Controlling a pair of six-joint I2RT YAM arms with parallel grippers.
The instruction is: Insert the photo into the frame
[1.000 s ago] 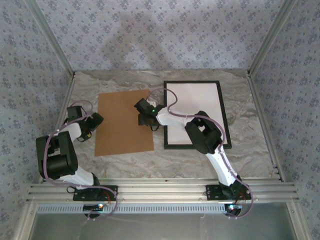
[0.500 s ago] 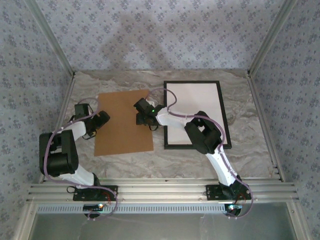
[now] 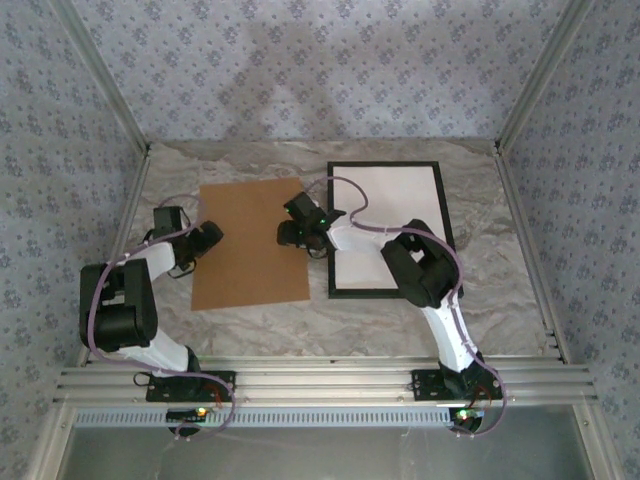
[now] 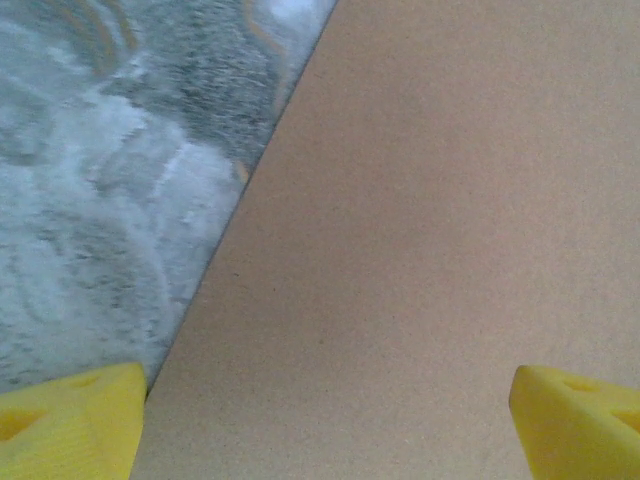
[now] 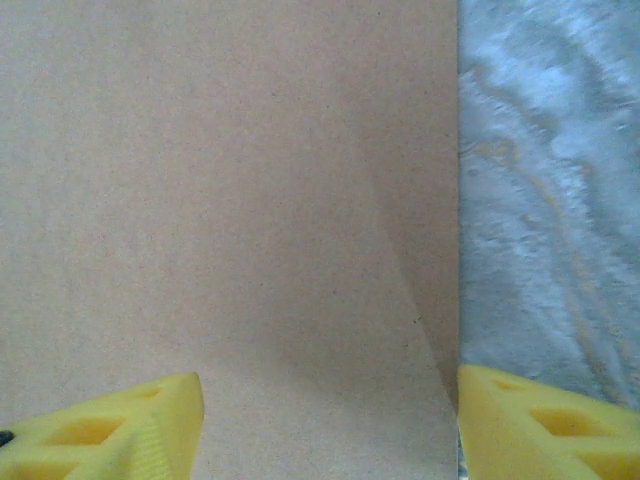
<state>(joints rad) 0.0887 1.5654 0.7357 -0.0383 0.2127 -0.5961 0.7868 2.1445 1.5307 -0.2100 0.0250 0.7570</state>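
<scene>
Enclosure walls on three sides: pale blue-grey covering with a small repeating floral motif. Aluminium corner posts slope up at rear left and rear right. Tabletop: marbled grey-and-white surface, matte. A ribbed aluminium rail runs along the near edge, with a plain grey panel below it. Lighting is even and diffuse; soft shadows fall on the rear wall.
</scene>
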